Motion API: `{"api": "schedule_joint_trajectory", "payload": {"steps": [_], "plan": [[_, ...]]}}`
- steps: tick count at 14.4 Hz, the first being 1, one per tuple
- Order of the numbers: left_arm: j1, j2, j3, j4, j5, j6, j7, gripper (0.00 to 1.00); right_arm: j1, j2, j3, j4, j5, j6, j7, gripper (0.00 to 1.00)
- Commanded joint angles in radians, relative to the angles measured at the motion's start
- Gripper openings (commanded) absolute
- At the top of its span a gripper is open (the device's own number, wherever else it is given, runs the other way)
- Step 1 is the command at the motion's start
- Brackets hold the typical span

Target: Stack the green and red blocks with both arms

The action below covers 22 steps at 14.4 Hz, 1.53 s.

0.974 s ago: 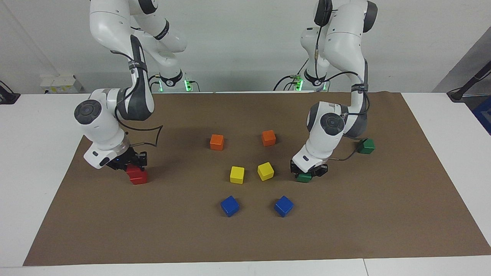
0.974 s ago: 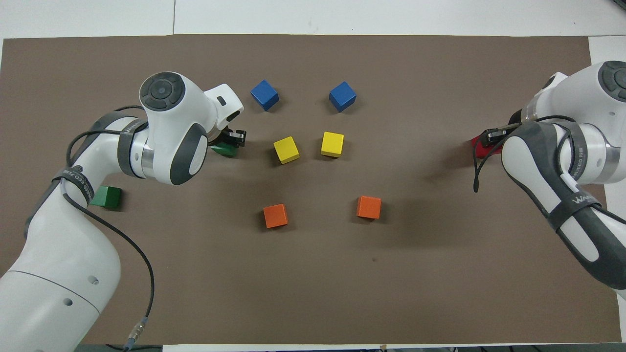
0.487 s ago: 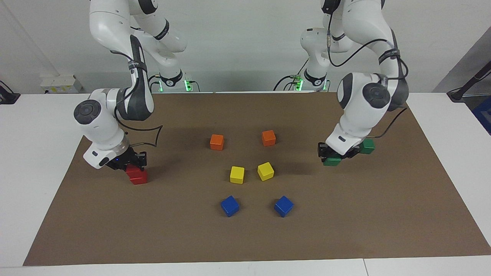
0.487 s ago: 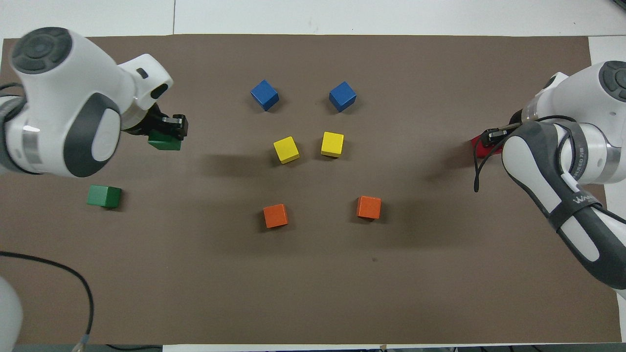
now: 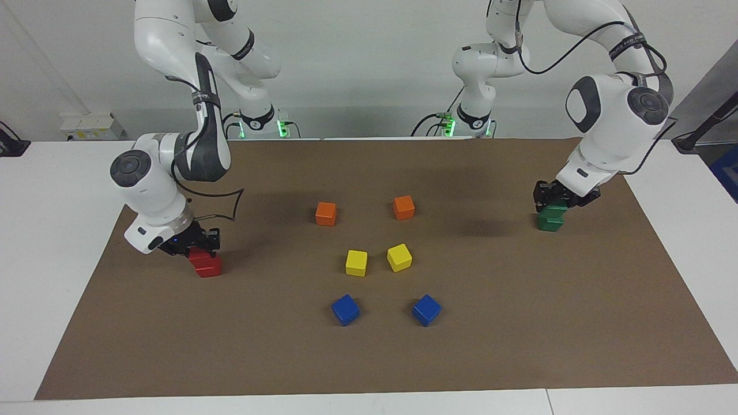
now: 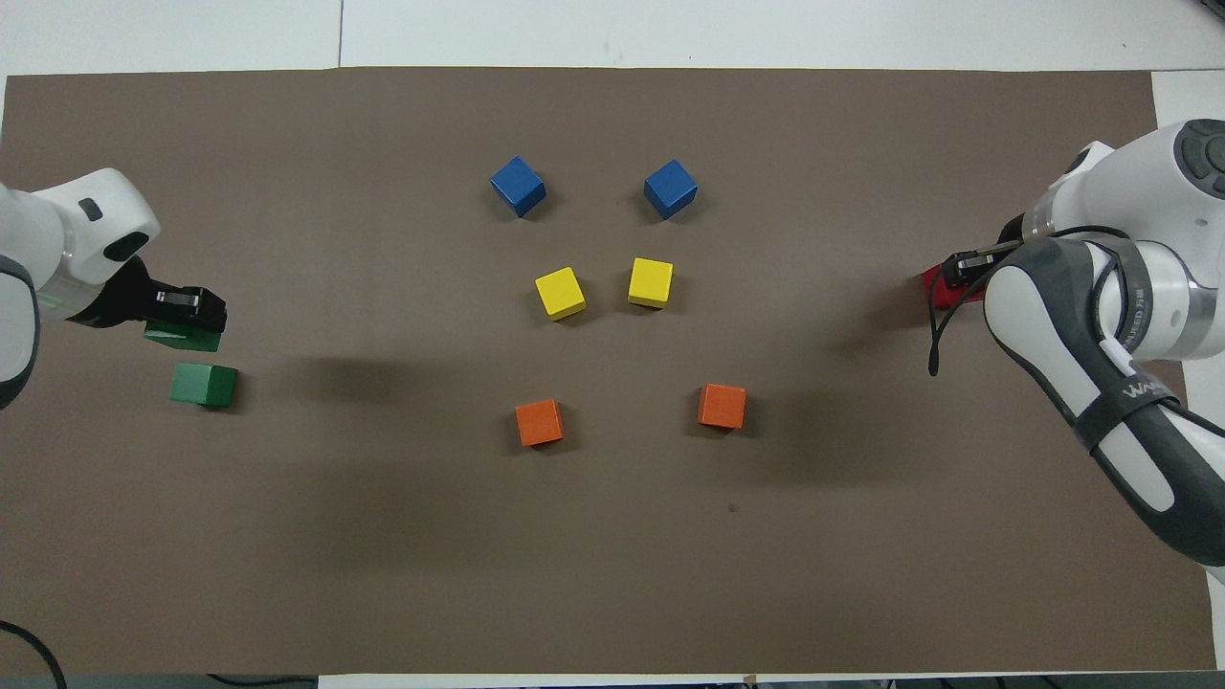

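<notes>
While the left gripper (image 5: 554,199) pinches a green block (image 5: 552,210) over the second green block (image 5: 549,223) at its table end, the right gripper (image 5: 199,245) clamps the upper red block (image 5: 200,256) atop the lower red block (image 5: 209,268).

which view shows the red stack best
The facing view. There the two red blocks stand clear of the arm, one on the other, with the right gripper shut on the upper one. In the overhead view the right arm covers nearly all of it; only a red sliver shows beside the wrist.
</notes>
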<state>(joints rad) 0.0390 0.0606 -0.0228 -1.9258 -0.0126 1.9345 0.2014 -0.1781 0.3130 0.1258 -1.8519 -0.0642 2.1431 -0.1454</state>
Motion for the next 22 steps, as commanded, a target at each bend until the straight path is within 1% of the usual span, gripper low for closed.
{"api": "schedule_joint_trajectory", "payload": {"steps": [1, 3, 6, 9, 10, 14, 18, 22], "plan": [[0.054, -0.108, -0.009, -0.207, 0.011, 0.162, 0.055, 0.0, -0.017, -0.005, 0.008, -0.01, -0.008, 0.026, -0.028, 0.0], [0.09, -0.136, -0.011, -0.284, 0.011, 0.242, 0.087, 0.0, -0.017, -0.005, 0.008, -0.009, -0.008, 0.026, -0.028, 0.0], [0.114, -0.133, -0.009, -0.309, 0.011, 0.273, 0.136, 0.0, -0.018, -0.005, 0.008, -0.009, -0.008, 0.026, -0.029, 0.0], [0.128, -0.133, -0.011, -0.383, 0.007, 0.369, 0.141, 0.0, -0.018, -0.005, 0.008, -0.009, -0.008, 0.028, -0.029, 0.0], [0.128, -0.134, -0.009, -0.393, -0.009, 0.383, 0.141, 0.0, -0.018, -0.005, 0.008, -0.009, -0.008, 0.037, -0.029, 0.0], [0.131, -0.121, -0.009, -0.395, -0.029, 0.403, 0.15, 0.0, -0.021, -0.005, 0.008, -0.01, -0.008, 0.04, -0.029, 0.0], [0.131, -0.082, -0.009, -0.395, -0.032, 0.435, 0.159, 0.0, -0.021, -0.005, 0.008, -0.012, -0.008, 0.04, -0.026, 0.0], [0.131, -0.082, -0.009, -0.395, -0.032, 0.437, 0.159, 0.0, -0.018, -0.005, 0.009, -0.015, -0.008, 0.041, -0.019, 0.0]]}}
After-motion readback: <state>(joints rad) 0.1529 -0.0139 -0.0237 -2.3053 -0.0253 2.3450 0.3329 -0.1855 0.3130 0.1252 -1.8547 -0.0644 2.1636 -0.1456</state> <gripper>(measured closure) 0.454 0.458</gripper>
